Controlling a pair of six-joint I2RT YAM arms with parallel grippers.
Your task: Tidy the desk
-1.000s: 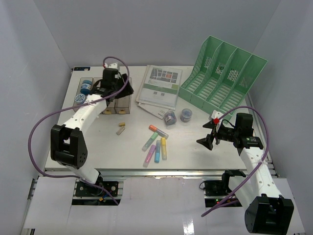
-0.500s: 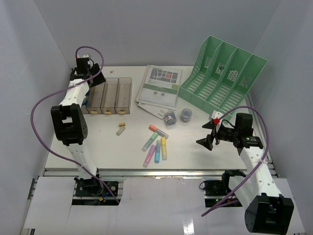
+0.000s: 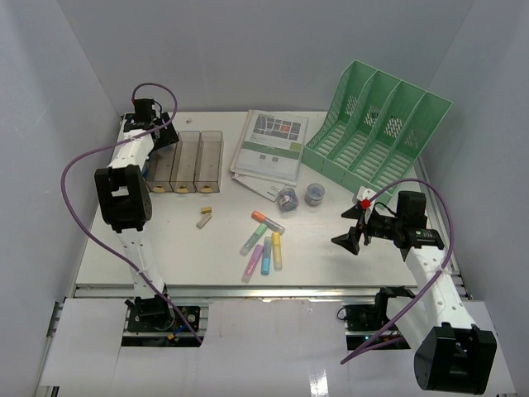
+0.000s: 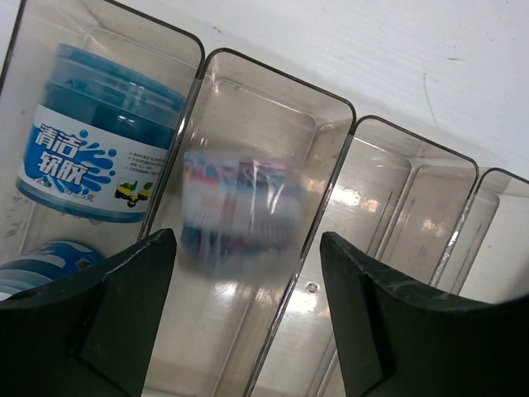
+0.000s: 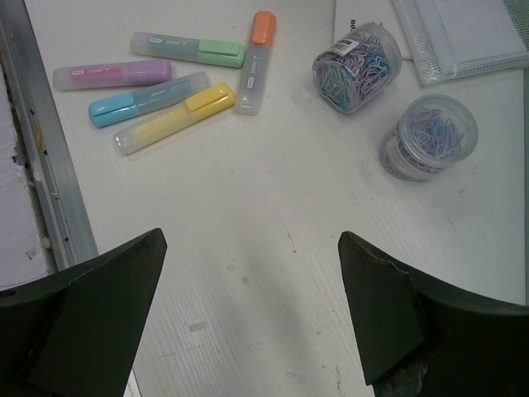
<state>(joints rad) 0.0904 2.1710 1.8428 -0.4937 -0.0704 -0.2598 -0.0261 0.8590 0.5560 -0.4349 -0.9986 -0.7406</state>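
So, L claw is over the smoky tray at the far-left corner of the desk. Jaws are spread, nothing pinched. Under it, in the slot next to the blue tub, is a small jar. It's blurred, so prob. moving, and I can't tell if it's upright.

R claw hangs wide open and empty above bare desk, near-right. The highlighters and 2 clip jars are just ahead of it.

Looks like the drop-off into the tray. To do it clean imo:
- Keep jaws wide and lift straight up till the fingers clear the slot walls.
- No sideways swing, or it clips a divider / tips the jar.
- Check the jar has settled before moving on.

Clip jars look like R's job since it's closer. Pens and papers are not yet sorted.
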